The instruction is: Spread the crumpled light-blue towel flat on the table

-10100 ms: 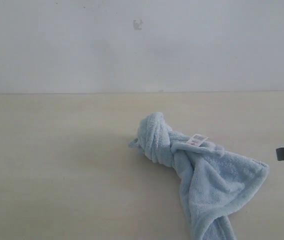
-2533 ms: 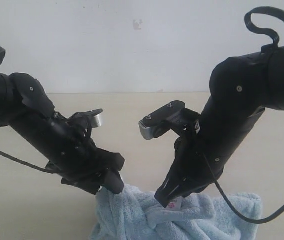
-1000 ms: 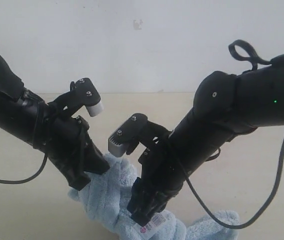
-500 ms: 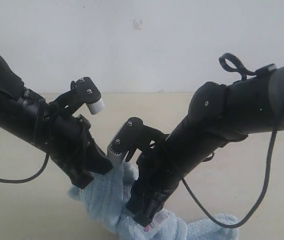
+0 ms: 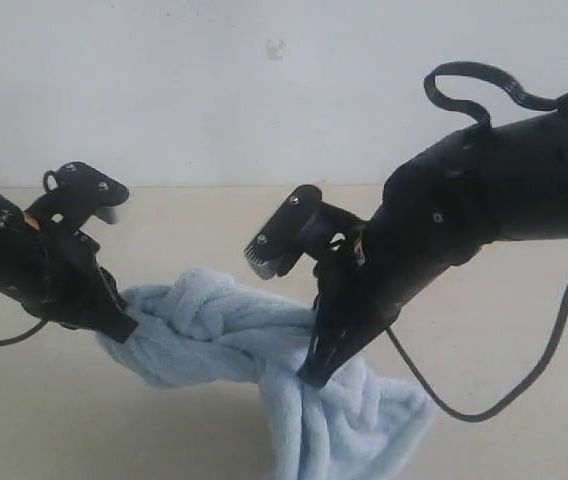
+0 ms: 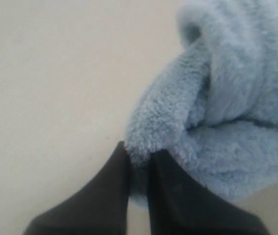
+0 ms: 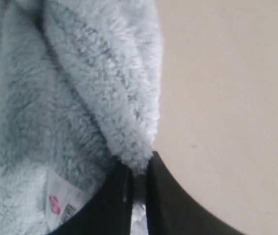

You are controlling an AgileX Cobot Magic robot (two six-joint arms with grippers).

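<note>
The pale light-blue fluffy towel (image 5: 234,335) hangs twisted and bunched between my two grippers above the cream table (image 5: 194,220). My left gripper (image 5: 121,330) is shut on the towel's left end; in the left wrist view a fold of towel (image 6: 197,112) is pinched between the black fingers (image 6: 114,186) of that left gripper (image 6: 139,159). My right gripper (image 5: 309,375) is shut on the towel near its middle, and the rest droops down to the table at the lower right. The right wrist view shows the towel (image 7: 80,83) and its white tag (image 7: 63,200) beside the right gripper (image 7: 138,169).
A white-grey wall (image 5: 264,90) rises behind the table's far edge. Both black arms, the left arm (image 5: 24,260) and the right arm (image 5: 484,210), lean in over the table, with a cable (image 5: 524,380) looping under the right one.
The two grippers have moved apart, the left one far to the left, and the towel between them has been stretched out sideways from a tight bundle.
</note>
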